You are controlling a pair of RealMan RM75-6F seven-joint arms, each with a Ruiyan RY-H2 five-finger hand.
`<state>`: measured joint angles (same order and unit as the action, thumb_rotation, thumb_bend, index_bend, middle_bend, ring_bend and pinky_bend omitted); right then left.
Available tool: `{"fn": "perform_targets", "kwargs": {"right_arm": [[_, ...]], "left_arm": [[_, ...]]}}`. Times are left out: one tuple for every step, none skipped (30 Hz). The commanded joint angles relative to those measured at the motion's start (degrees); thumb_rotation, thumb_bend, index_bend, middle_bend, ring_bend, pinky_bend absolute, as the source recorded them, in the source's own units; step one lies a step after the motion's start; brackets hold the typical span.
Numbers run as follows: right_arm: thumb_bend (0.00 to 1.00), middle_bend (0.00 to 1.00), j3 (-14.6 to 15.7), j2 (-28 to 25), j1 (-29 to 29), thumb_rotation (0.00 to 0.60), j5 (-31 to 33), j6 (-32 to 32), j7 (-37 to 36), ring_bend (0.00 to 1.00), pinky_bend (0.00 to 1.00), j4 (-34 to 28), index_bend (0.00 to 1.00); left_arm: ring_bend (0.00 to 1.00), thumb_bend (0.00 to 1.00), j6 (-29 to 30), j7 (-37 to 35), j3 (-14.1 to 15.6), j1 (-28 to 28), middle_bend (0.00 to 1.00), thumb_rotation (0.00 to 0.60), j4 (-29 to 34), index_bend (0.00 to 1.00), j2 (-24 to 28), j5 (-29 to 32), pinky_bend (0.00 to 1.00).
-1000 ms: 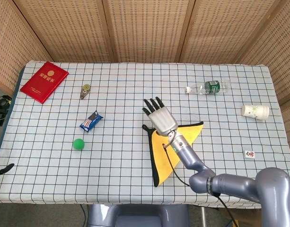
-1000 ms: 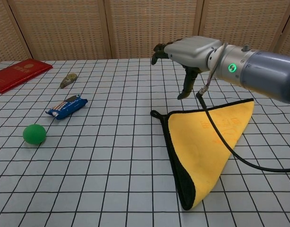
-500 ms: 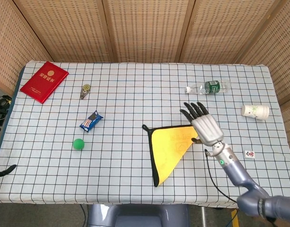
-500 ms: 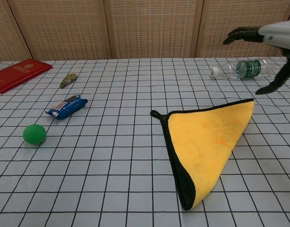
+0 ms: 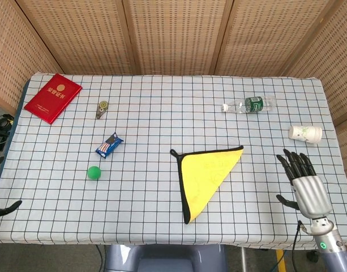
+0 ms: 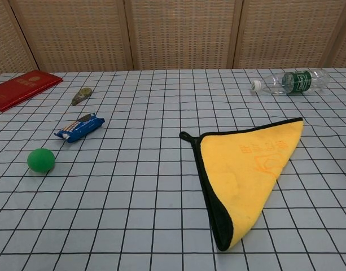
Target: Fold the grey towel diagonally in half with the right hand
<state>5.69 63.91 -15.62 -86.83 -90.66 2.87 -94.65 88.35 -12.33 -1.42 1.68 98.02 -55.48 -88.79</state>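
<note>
Lying folded, towel [image 5: 207, 173] left of robot hand [image 5: 305, 187]

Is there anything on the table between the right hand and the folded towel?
No. In the head view, only bare checked tablecloth lies between the right hand and the towel. The mahjong tile seems hidden behind the hand.

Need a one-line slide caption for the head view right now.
Yellow, black-edged towel lies folded into a triangle on the checked tablecloth; right hand open and empty near the table's right edge.
</note>
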Motion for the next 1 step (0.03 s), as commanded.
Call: {"fn": "perform_targets", "kwargs": {"right_arm": [[0.00, 0.00, 0.19, -0.29, 1.65, 0.600, -1.11, -1.00, -1.00, 0.00, 0.00, 1.35, 0.00]], "left_arm": [[0.00, 0.00, 0.02, 0.29, 0.11, -0.01, 0.00, 0.600, -0.03, 0.00, -0.05, -0.13, 0.00]]}}
